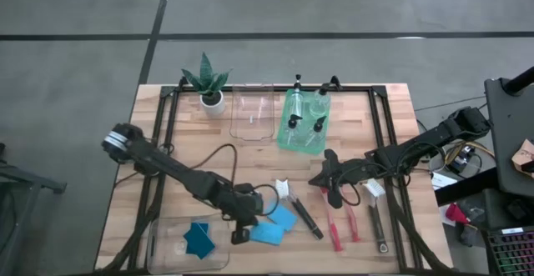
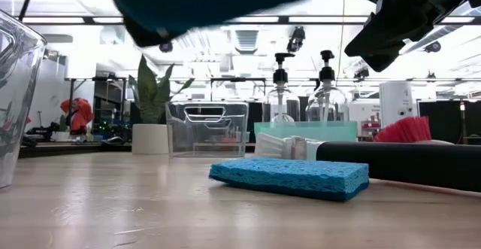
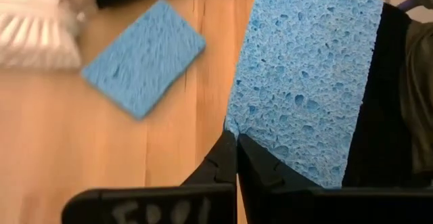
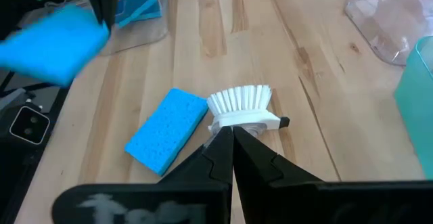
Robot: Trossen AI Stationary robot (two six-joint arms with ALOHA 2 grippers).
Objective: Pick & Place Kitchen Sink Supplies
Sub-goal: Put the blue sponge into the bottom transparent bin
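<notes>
A: Is the left gripper being seen holding anything?

B: Yes. Its fingers are being pressed together on the edge of a light blue sponge, which is being carried clear of the table, near the front clear bin where two dark blue sponges are lying.

A: And the second light sponge?

B: It is lying flat on the wood beside the white bristle head of a black dish brush.

A: How is the held sponge being judged to handle?

B: As light, soft and porous; it is likely being squashed somewhat at the pinch and may be drooping or swinging. A short edge is being judged the best hold, since the flat face gives no purchase.

A: The right gripper?

B: Closed on nothing, it is hovering above the brushes.

A: What is being left unclear?

B: The held sponge's far edge is being hidden by the finger.
</notes>
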